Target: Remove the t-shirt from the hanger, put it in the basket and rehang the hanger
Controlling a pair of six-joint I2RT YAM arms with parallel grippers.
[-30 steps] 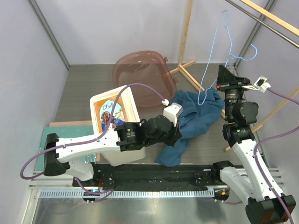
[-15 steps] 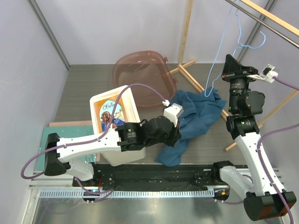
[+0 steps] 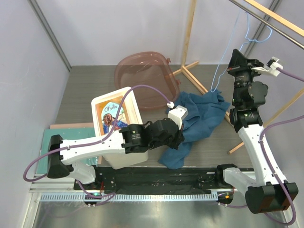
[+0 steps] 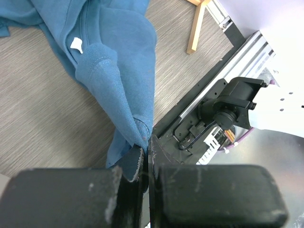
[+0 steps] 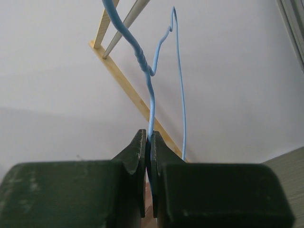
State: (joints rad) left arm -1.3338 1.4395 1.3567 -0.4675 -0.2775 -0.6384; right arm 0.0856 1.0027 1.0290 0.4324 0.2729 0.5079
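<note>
While the left tool pinches the t-shirt, the right tool pinches the hanger nearly upright above it, toward the far right corner of the bench

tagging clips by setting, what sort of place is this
Probably a robot test booth in a lab, not a home: plain white walls with a metal post, a left arm and right arm bolted to a metal rail, and props like a wooden rack and a shirt.
</note>
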